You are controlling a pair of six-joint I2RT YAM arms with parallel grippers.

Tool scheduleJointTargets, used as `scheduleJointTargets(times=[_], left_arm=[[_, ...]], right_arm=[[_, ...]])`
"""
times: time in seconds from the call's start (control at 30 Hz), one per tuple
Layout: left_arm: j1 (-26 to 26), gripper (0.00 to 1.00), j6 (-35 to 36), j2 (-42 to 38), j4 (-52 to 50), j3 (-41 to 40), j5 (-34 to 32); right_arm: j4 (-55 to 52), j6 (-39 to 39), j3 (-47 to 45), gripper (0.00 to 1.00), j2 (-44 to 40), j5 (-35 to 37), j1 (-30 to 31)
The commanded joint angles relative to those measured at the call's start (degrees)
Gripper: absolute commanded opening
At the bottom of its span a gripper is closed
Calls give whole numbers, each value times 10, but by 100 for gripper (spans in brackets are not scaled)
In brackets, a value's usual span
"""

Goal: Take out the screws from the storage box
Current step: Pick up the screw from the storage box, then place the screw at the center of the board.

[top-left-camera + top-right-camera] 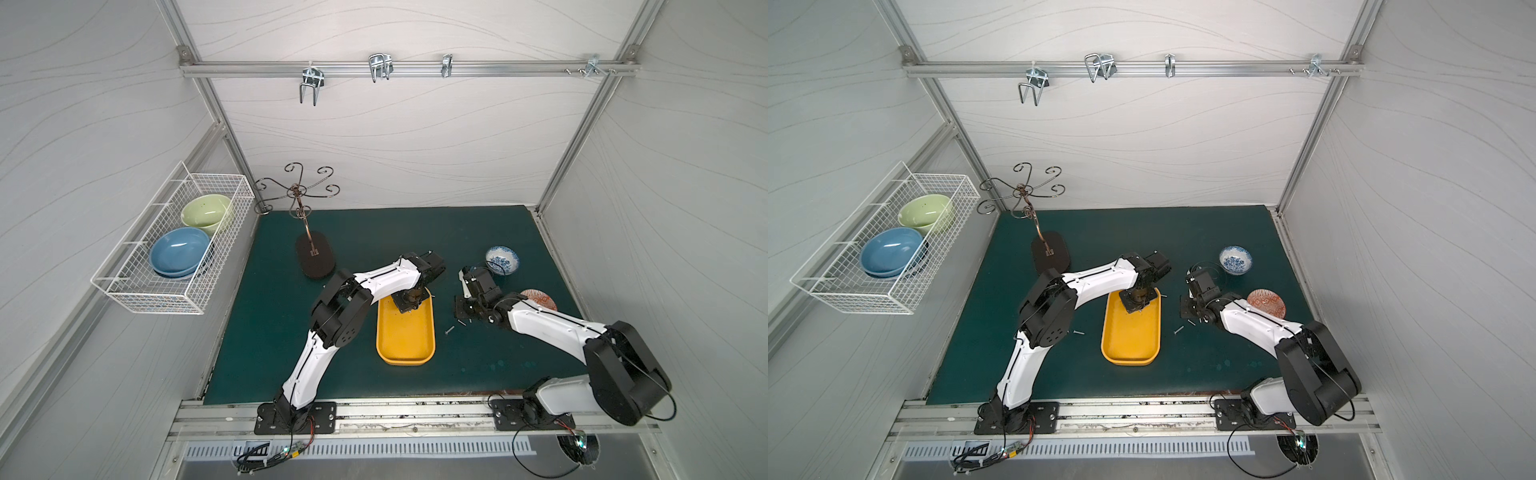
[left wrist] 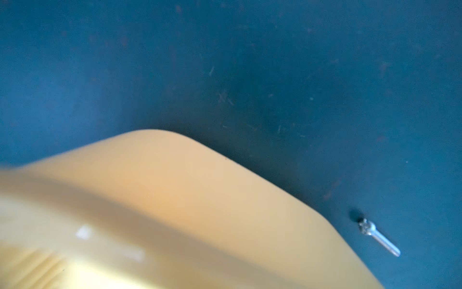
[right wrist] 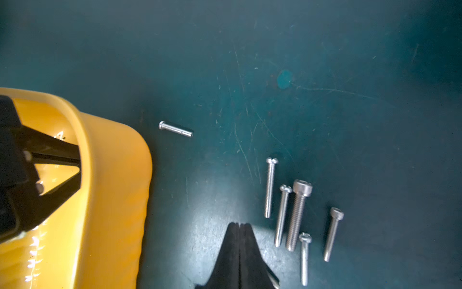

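Black fingers [image 3: 60, 151] of the left gripper [image 1: 409, 308] are reaching down into the far end of the yellow tray [image 1: 405, 338], and we are reading them as pressed together at the tips. The tray's wall is hiding those tips in the right wrist view, so we are unable to tell whether a screw is caught between them. The left wrist view is giving only a blurred tray corner [image 2: 200, 200], with one screw [image 2: 378, 237] lying on the green mat [image 2: 275, 62] just outside it. In both top views the uncovered part of the tray floor is looking bare; the end under the gripper is lying out of sight.

The right gripper [image 3: 240, 226] is hanging over the mat, jaws closed on nothing, just beside five screws [image 3: 295, 215] lying roughly parallel. A lone screw [image 3: 175, 129] is lying between that group and the tray corner.

Risks we are noting: if the left jaws are pinching only a screw's end, or nothing, the lift may be coming up empty. If the tips are bearing on the tray floor, pulling up could be dragging the light tray into the lone screw. The right gripper is sitting so near the group that a small sideways move could be scattering it.
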Motion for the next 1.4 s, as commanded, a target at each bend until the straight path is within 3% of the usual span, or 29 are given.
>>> scheduleJointTargets(times=[0.0, 0.17, 0.33, 0.67, 1.03, 1.37], left_arm=[[5, 0, 34, 16, 5, -7, 6], [5, 0, 80, -74, -19, -1, -46], [4, 0, 127, -164, 30, -56, -35], [14, 0, 123, -317, 18, -167, -80], [121, 0, 115, -497, 58, -377, -77], [198, 0, 141, -532, 133, -500, -39]], right_arm=[[16, -12, -7, 6, -17, -8, -2], [23, -16, -17, 11, -70, -14, 7], [22, -23, -17, 12, -112, 0, 32], [21, -31, -17, 13, -136, 27, 71], [24, -39, -13, 14, -139, 43, 104], [33, -42, -39, 16, -205, 51, 160]])
